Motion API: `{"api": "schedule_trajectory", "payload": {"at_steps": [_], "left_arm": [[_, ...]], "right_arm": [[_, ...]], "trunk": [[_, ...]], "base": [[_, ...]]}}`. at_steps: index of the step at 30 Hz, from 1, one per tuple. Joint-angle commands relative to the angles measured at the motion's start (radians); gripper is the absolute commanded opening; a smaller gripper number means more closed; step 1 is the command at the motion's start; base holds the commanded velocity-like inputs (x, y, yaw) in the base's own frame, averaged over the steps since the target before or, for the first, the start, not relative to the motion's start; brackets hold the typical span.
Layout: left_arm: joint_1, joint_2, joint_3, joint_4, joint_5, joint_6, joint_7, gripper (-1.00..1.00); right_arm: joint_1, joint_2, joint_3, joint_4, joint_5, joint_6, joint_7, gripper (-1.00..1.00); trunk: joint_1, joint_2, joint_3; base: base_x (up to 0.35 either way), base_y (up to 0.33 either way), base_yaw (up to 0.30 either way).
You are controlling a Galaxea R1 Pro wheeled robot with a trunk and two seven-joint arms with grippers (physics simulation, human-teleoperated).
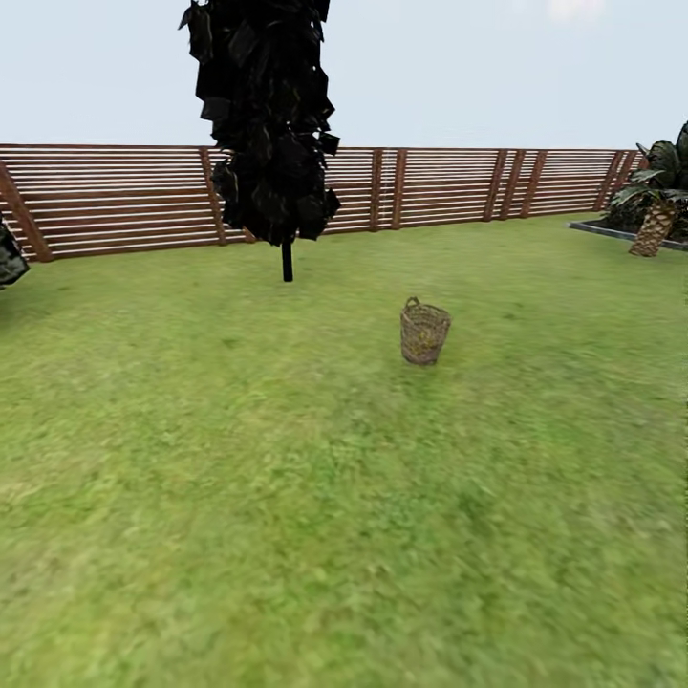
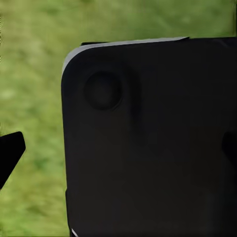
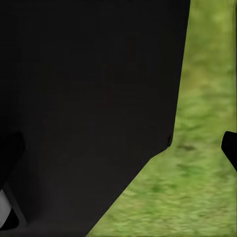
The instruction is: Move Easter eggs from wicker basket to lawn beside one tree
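Wicker basket [image 1: 424,332] stands upright on the lawn [image 1: 287,497], ahead at about 1 o'clock from the head camera, well apart from the robot; eggs inside can't be made out. Dark cypress-like tree [image 1: 268,115] sits at the basket's 10 o'clock, fence [image 1: 459,182] beyond. Gripper states: cannot tell for either, and neither arm looks nearer, so I'd judge driving up comes first.
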Motion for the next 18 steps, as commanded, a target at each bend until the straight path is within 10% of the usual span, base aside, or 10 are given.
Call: {"api": "schedule_trajectory", "payload": {"at_steps": [1, 18], "left_arm": [[0.000, 0.000, 0.000, 0.001, 0.000, -0.003, -0.003, 1.00], [0.000, 0.000, 0.000, 0.001, 0.000, -0.003, -0.003, 1.00]], "right_arm": [[0.000, 0.000, 0.000, 0.001, 0.000, -0.004, -0.003, 1.00], [0.000, 0.000, 0.000, 0.001, 0.000, -0.004, -0.003, 1.00]], "trunk": [[0.001, 0.000, -0.001], [0.001, 0.000, -0.001]], "base": [[0.338, 0.000, -0.089], [0.338, 0.000, -0.065]]}}
